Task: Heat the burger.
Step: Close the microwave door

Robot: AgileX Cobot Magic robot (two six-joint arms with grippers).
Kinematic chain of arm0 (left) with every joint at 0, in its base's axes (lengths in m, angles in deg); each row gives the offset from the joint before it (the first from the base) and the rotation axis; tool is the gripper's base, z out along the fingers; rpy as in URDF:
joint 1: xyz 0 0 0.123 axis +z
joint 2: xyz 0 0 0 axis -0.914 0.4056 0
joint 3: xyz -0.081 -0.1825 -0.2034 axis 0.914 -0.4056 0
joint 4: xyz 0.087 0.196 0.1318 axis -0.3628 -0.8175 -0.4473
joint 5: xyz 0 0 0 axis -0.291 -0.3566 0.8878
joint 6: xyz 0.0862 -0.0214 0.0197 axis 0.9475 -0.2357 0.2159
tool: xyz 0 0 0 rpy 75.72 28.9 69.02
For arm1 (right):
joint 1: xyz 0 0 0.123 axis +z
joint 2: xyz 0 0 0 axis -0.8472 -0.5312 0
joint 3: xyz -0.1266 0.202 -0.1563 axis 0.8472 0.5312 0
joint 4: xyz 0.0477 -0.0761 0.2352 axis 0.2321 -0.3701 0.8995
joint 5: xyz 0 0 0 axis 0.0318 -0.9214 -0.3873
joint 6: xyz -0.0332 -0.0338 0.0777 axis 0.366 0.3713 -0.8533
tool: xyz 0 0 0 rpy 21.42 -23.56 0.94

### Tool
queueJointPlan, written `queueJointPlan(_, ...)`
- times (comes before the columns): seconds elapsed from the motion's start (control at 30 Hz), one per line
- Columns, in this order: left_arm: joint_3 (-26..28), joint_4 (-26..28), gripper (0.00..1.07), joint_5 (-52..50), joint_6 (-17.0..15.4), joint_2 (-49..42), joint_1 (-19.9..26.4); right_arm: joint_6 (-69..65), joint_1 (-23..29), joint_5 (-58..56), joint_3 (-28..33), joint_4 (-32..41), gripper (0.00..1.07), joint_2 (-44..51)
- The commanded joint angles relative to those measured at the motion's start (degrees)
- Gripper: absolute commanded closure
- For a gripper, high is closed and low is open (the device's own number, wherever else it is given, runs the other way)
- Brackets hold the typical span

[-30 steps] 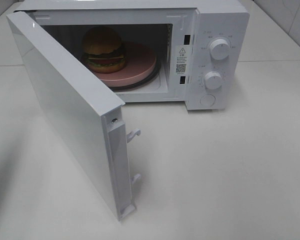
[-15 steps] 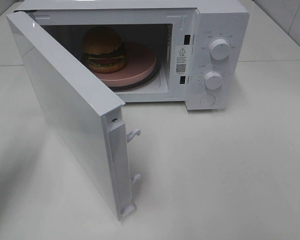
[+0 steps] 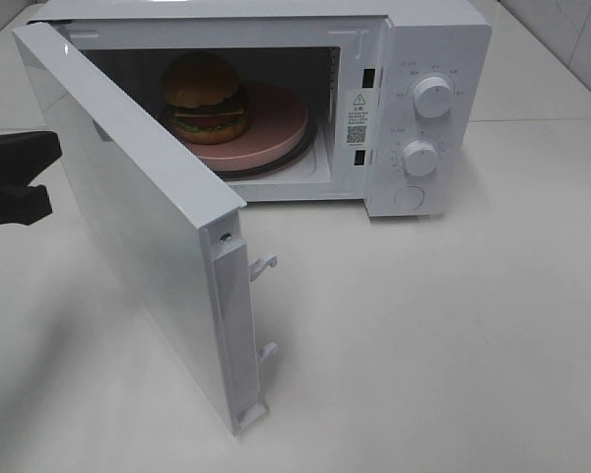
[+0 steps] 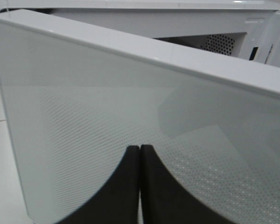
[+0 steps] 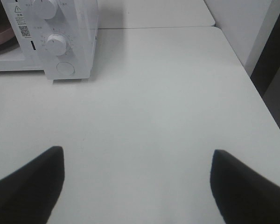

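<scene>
Clearly, the glossy toy burger (image 3: 205, 97) sits on a round pink plate (image 3: 281, 123) inside the white microwave (image 3: 443, 39) — left end effector (image 4: 140, 150) closed, empty; right end effector (image 5: 140, 184) gaping, empty.

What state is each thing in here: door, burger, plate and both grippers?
microwave door: open, swung wide.
burger: upright on the pink plate, inside the microwave.
pink plate: lying flat inside the microwave.
left gripper: shut, empty, at the door's outer face; contact unclear.
right gripper: open, empty, above the table.
</scene>
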Motion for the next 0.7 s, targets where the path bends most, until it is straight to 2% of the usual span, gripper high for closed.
queueJointPlan(0.03,1.38,0.34,1.07,-0.63,0.29,1.55,-2.06,0.06,-0.46,0.46,0.17,-0.06,0.32,1.72)
queueJointPlan(0.2,2.18,3.38,1.07,-0.69,0.80,2.86,-5.10,0.06,-0.46,0.46,0.17,-0.06,0.32,1.72)
queueJointPlan(0.23,2.18,5.10,1.07,-0.69,2.18,3.21,-6.47,0.06,-0.46,0.46,0.17,-0.06,0.32,1.72)
queueJointPlan(0.33,2.46,6.88,1.07,-0.57,3.27,4.30,-8.59,0.06,-0.46,0.46,0.17,-0.06,0.32,1.72)
queueJointPlan(0.57,4.47,8.37,1.07,-0.46,3.32,6.30,-11.80,0.06,-0.46,0.46,0.17,-0.06,0.32,1.72)
queueJointPlan(0.7,7.51,10.20,1.07,0.00,3.67,8.19,-14.04,0.06,-0.46,0.46,0.17,-0.06,0.32,1.72)
